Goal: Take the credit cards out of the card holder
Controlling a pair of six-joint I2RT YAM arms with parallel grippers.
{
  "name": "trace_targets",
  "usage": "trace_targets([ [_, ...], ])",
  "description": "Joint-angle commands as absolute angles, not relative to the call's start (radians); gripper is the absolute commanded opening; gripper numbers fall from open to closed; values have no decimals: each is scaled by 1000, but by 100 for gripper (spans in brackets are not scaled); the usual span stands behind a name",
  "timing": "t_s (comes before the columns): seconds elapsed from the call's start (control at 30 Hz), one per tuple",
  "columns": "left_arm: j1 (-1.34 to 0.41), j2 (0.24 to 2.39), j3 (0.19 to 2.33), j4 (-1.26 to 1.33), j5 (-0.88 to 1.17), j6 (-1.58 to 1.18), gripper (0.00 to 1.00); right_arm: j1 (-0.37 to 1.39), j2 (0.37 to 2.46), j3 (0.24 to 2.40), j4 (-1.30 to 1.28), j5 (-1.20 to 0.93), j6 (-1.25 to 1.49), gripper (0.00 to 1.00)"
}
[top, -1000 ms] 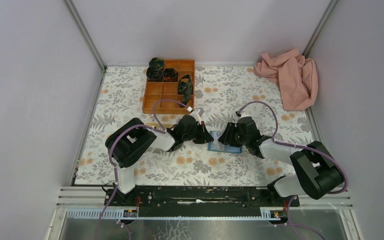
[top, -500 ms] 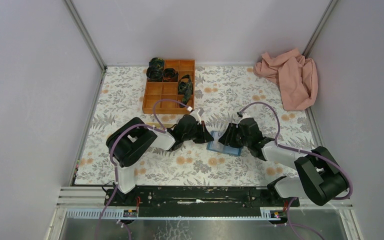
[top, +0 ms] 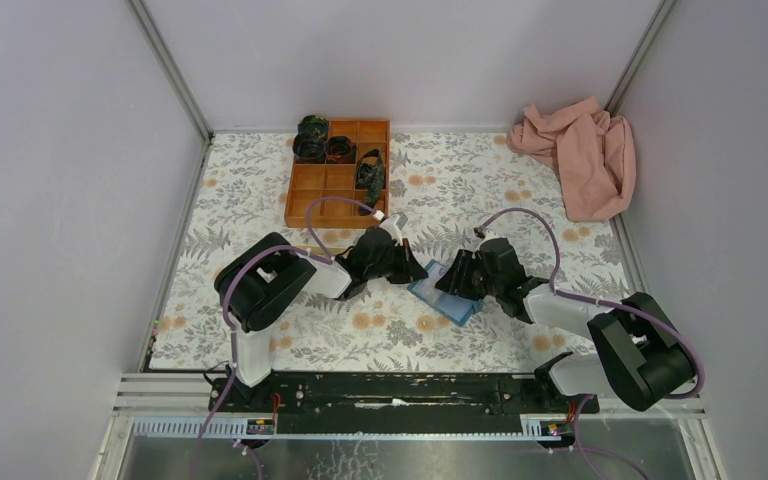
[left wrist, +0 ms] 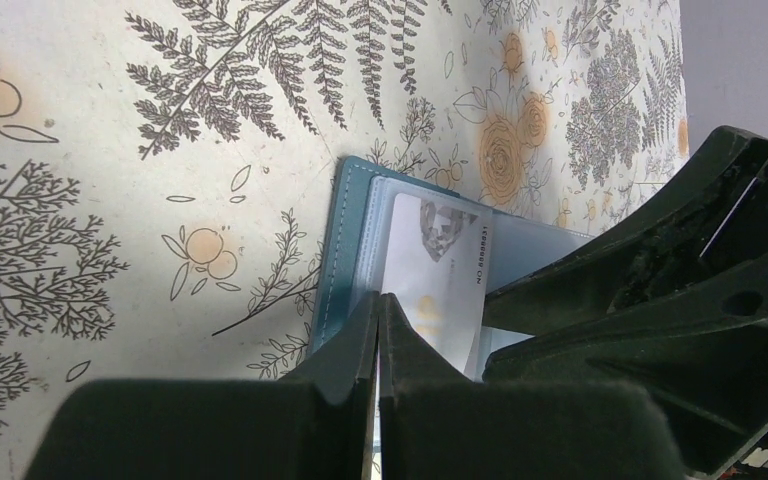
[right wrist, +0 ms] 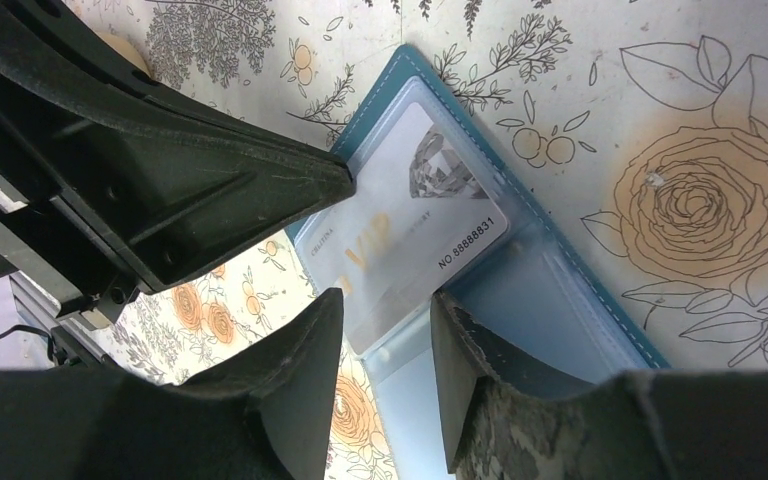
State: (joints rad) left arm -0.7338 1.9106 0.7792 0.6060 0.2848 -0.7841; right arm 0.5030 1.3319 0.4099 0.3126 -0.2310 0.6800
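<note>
a: where's the card holder [top: 450,300]?
b: lying open on the floral table [top: 400,335], between the two grippers, skewed to the table edge. one white credit card [right wrist: 415,225] shows (vip print, number along the long edge), tucked in a clear sleeve [right wrist: 530,300] on the inner page. no other cards visible.
a: tools?
b: left gripper [left wrist: 378,305] has its fingers pressed together, tips at the holder's edge right by the card. can't tell if anything thin is pinched between them. right gripper [right wrist: 388,300] is parted, one finger each side of the card's end, low over the sleeve, nothing clamped.
a: so the card's not out.
b: no. my read: we're at the get-a-grip stage. to do it well, one arm pins the blue cover flat, off the card. the other takes only the exposed card edge, not the sleeve film, then pulls straight along the pocket opening, low. pinch both layers and the whole holder drags.
a: clearance?
b: the two sets of fingers are close together over the holder, so small moves. orange divider tray [top: 340,175] and pink cloth [top: 580,155] sit well apart at the far side, no issue.
</note>
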Motion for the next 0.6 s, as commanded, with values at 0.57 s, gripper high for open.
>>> trace_targets([
  [0.57,-749,1954,780,549,327,-785,0,488,1315,471,379,-198,652,43],
])
